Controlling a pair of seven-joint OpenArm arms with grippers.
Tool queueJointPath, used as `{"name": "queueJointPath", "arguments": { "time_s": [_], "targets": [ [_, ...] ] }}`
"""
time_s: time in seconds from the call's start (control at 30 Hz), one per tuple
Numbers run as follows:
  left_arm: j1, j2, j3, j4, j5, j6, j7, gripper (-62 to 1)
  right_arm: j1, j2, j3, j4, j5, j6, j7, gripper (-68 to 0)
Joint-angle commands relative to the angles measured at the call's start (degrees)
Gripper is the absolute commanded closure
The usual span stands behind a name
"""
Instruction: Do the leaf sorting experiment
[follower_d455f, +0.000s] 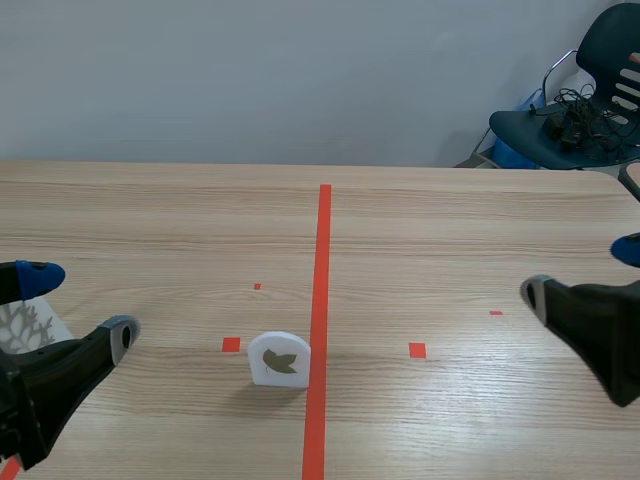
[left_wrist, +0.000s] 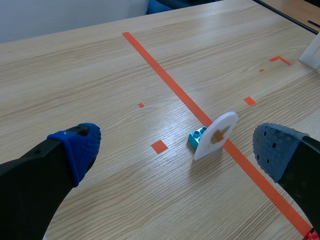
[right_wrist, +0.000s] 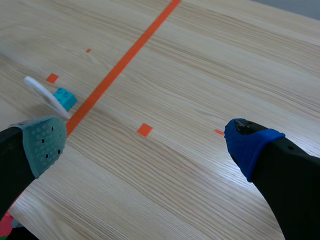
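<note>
The sorting looks barely begun, judging from what shows. One leaf card (follower_d455f: 279, 360) stands upright on a teal block (left_wrist: 196, 138), at 6 o'clock on the worktop (follower_d455f: 450, 220), just at the 9 o'clock side of the tape line (follower_d455f: 322, 260). Neither hand grips it. The left hand (follower_d455f: 80, 305) hovers at 8 o'clock, spread and empty. The right hand (follower_d455f: 580, 272) is at 4 o'clock, well apart from the card, also spread and empty. Picking up and placing the card is all left to do; where it belongs I cannot tell.

Bare wood runs on both sides of the line out to the far edge at 12 o'clock. A second card (follower_d455f: 22, 325) lies by the left hand at 9 o'clock. A chair (follower_d455f: 570, 120) stands beyond the corner at 2 o'clock.
</note>
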Motion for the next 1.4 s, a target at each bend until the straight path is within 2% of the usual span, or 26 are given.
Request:
{"name": "queueJointPath", "arguments": {
  "time_s": [0.0, 0.23, 0.43, 0.53, 0.67, 0.8, 0.93, 1.0, 1.07, 1.23, 1.3, 1.37],
  "targets": [
    [-0.1, 0.0, -0.5, 1.4, -0.8, -0.2, -0.8, -62.3, 2.4, 0.3, -3.0, 0.0, -1.7, 0.2, 2.6, -67.9],
    [-0.1, 0.0, -0.5, 1.4, -0.8, -0.2, -0.8, -62.3, 10.0, 0.2, -19.0, -3.3, -15.3, -0.5, 10.4, -67.9],
    [-0.1, 0.0, -0.5, 1.4, -0.8, -0.2, -0.8, -62.3, 18.4, -2.3, -31.5, -14.4, -25.6, -3.5, 16.3, -67.9],
    [-0.1, 0.0, -0.5, 1.4, -0.8, -0.2, -0.8, -62.3, 22.7, -4.5, -36.2, -21.7, -28.0, -3.5, 21.4, -67.9],
    [-0.1, 0.0, -0.5, 1.4, -0.8, -0.2, -0.8, -62.3, 27.8, -8.3, -41.5, -30.9, -32.2, -3.6, 25.2, -67.9],
    [-0.1, 0.0, -0.5, 1.4, -0.8, -0.2, -0.8, -62.3, 31.4, -11.8, -46.0, -39.1, -36.0, -6.3, 29.3, -67.9],
    [-0.1, 0.0, -0.5, 1.4, -0.8, -0.2, -0.8, -62.3, 33.4, -14.3, -49.9, -43.8, -41.7, -9.3, 33.3, -67.0],
    [-0.1, 0.0, -0.5, 1.4, -0.8, -0.2, -0.8, -62.3, 33.4, -15.0, -51.6, -44.4, -42.8, -11.1, 33.5, -59.5],
    [-0.1, 0.0, -0.5, 1.4, -0.8, -0.2, -0.8, -62.3, 33.4, -15.1, -52.9, -44.5, -42.8, -12.6, 33.5, -48.4],
    [-0.1, 0.0, -0.5, 1.4, -0.8, -0.2, -0.8, -62.3, 33.1, -15.1, -53.6, -44.5, -42.7, -12.5, 33.5, -20.4],
    [-0.1, 0.0, -0.5, 1.4, -0.8, -0.2, -0.8, -62.3, 33.0, -15.1, -53.6, -44.5, -42.7, -12.5, 33.5, -11.9],
    [-0.1, 0.0, -0.5, 1.4, -0.8, -0.2, -0.8, -62.3, 33.0, -15.1, -53.6, -44.5, -42.7, -12.5, 33.5, -6.2]
  ]
}}
